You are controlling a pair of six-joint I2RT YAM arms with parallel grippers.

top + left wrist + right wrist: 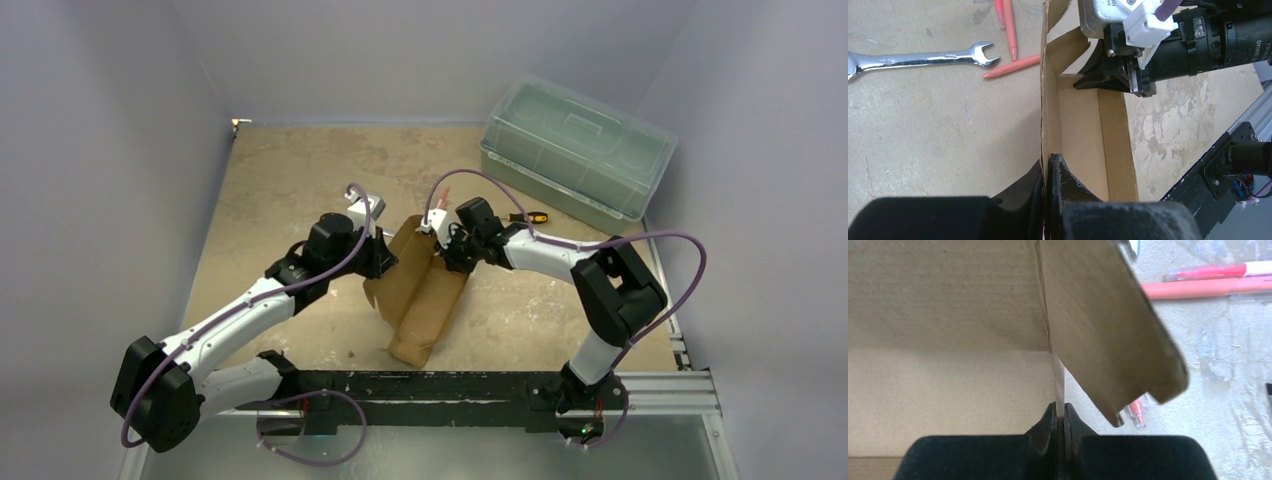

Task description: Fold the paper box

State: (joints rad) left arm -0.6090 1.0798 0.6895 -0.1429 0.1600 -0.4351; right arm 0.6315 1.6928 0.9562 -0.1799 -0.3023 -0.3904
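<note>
With 1 paper box (425, 300) wall pinched tight in the left gripper (1047, 167) and 1 in the right gripper (1060, 412), a crease could be torn by uneven pulling.

Fixed overhead; two close wrist views
Top camera looks down from behind the arm bases (570, 392) at 6 o'clock; each wrist camera peers along its own jaws, near the paper box (423, 290), which all three share; left wrist view catches the right gripper (1083, 84) at 1 o'clock.
</note>
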